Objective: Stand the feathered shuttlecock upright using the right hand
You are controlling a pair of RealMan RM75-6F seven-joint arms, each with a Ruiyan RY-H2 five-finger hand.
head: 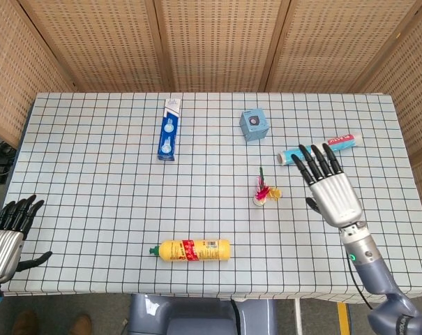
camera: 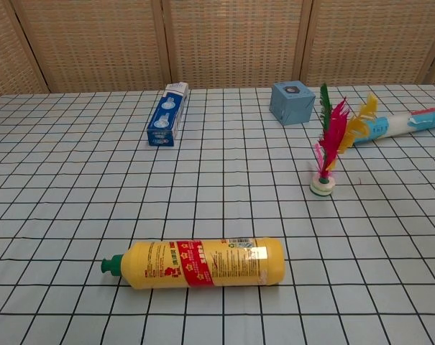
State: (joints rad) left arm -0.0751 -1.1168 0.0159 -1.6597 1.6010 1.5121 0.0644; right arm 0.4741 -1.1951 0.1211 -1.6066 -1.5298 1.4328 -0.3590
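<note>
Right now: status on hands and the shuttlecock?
Right hand open, clear of the shuttlecock. Left hand idle at the table's near edge, holding nothing. Shuttlecock upright on its base, feathers up. Nothing touching it.

Checked table (head: 92,153), shuttlecock (camera: 331,147) upright left of right hand's fingers (head: 315,162), tube (head: 321,149) beyond fingertips, cube (head: 254,125), blue box (head: 169,129), yellow bottle (head: 192,250) lying flat
</note>
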